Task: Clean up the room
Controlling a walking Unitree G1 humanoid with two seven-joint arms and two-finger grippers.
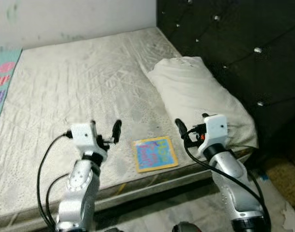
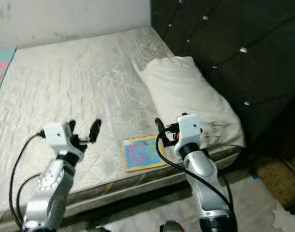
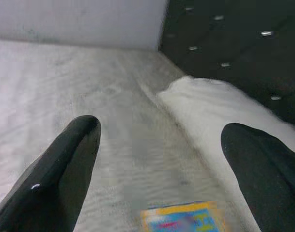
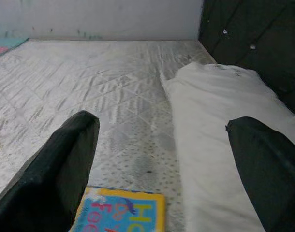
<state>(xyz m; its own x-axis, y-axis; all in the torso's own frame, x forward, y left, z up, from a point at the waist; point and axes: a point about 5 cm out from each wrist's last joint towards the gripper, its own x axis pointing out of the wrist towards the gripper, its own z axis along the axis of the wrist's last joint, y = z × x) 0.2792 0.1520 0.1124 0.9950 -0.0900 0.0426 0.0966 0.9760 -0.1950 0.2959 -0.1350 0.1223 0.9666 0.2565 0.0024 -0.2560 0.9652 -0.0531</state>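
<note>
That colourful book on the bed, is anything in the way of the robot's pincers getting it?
Nothing visible is. The flat yellow-edged colourful book lies alone on the bare white quilted mattress, between the open left pincer and open right pincer. The cream pillow lies beside it, apart.

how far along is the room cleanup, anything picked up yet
Nothing looks done yet. The colourful book lies flat near the mattress edge, beside the pillow, untouched. In hand: nothing; the left gripper and right gripper are both open and empty, raised on either side of the book. Left: grasping the book and putting it away.
</note>
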